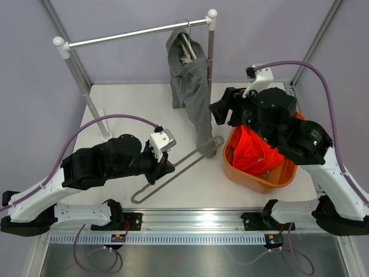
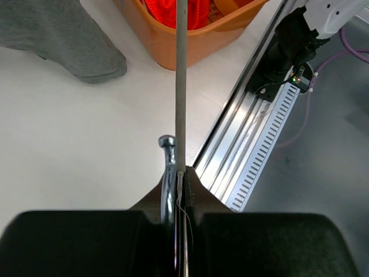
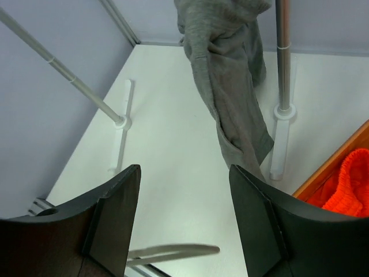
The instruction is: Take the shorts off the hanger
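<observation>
High above the table (image 1: 150,104), the overhead view showed the left tool (image 1: 163,168) pressed together on the empty hanger (image 1: 184,161). That hanger was held up above the table, reaching out past the tool's tips toward the orange basket (image 1: 256,182). The orange-red shorts (image 1: 251,151) lay bunched in the basket, under the right arm. The right tool (image 1: 222,112) hovered just beside the grey shorts (image 1: 193,92). These hung in front of it from a hanger (image 1: 186,46) on the rack rail (image 1: 127,36), their lower end down at the table.

From the left wrist, the left tool (image 2: 181,184) pinched the thin wire of the empty hanger (image 2: 180,86), which ran straight ahead to the basket (image 2: 173,49). A chrome hook (image 2: 167,141) sat just left of the tips. The grey shorts (image 2: 69,46) lay ahead and to the left; the orange-red shorts (image 2: 173,8) were straight ahead in the basket.

From the right wrist, the right tool (image 3: 184,173) was spread wide. The grey shorts (image 3: 230,86) hung ahead of it, apart from its fingers (image 3: 115,213) and beside the rack post (image 3: 281,57). The orange-red shorts (image 3: 349,184) sat low to its right, behind the basket rim (image 3: 328,167).
</observation>
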Controlling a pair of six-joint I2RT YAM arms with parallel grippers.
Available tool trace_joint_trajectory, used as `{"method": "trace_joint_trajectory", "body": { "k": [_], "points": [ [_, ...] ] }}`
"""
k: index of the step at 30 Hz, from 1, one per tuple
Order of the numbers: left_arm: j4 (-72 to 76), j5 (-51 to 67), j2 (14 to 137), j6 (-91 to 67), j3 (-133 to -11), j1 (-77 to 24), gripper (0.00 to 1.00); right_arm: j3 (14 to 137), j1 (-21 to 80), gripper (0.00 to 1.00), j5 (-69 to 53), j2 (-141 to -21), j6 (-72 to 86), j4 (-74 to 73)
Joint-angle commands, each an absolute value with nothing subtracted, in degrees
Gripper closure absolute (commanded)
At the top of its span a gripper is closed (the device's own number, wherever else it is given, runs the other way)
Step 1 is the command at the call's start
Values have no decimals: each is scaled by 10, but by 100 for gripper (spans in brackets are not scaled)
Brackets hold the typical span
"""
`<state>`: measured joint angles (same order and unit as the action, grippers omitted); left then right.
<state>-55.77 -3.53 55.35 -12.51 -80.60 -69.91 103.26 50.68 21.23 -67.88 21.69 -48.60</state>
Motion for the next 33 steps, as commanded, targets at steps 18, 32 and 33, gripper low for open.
{"method": "trace_joint_trajectory", "body": {
  "k": [18, 32, 33],
  "points": [
    [-519, 3, 525, -107, -885, -680, 100, 926, 640, 29, 358, -724, 268, -451],
    [-527, -39, 476, -117, -914, -680, 100, 903, 652, 30, 355, -730, 287, -446],
    [-528, -39, 475, -118, -912, -680, 100, 907, 653, 29, 359, -731, 286, -451]
  ]
}}
